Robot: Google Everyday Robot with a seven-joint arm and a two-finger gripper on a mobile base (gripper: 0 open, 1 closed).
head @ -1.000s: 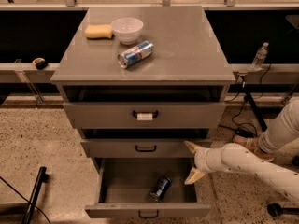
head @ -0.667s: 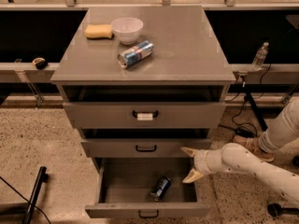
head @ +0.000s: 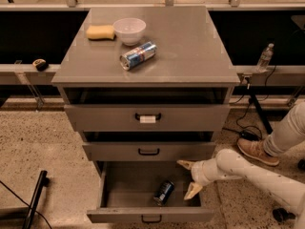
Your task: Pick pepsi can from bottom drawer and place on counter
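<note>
The pepsi can [head: 163, 192] is dark blue and lies on its side inside the open bottom drawer [head: 150, 214]. My gripper [head: 189, 178] is open, its two pale fingers spread just right of the can at the drawer's right side, not touching it. The white arm reaches in from the lower right. The counter [head: 186, 46] is the grey cabinet top above.
On the counter lie a silver-and-blue can [head: 137, 55] on its side, a white bowl [head: 129, 30] and a yellow sponge [head: 100, 32]. A person's leg and brown shoe [head: 257, 151] are at the right. A water bottle [head: 265, 57] stands on the ledge behind.
My gripper has moved left and slightly down, closer to the pepsi can in the bottom drawer. The can has not moved.
</note>
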